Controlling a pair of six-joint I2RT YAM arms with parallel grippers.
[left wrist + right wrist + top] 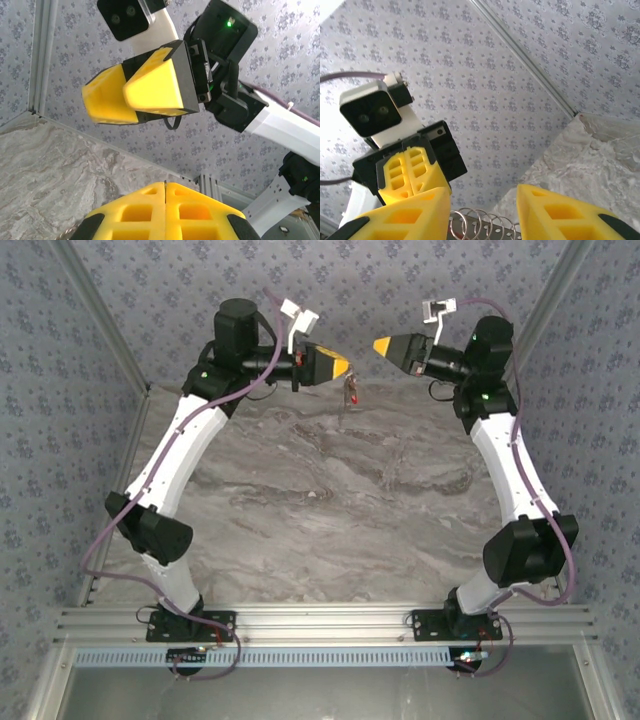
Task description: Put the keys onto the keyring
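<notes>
Our left claw [344,367] is clamped on the keyring [347,390], which dangles just below it with the red key [353,397]. Our right claw [380,345], fingers apart, faces it nearby above the table [330,500].

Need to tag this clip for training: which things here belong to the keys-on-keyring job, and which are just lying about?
Job in hand: keyring, hanging at the shut left gripper; red key against it; open right gripper.
Just there: marble tabletop; patterned walls.
</notes>
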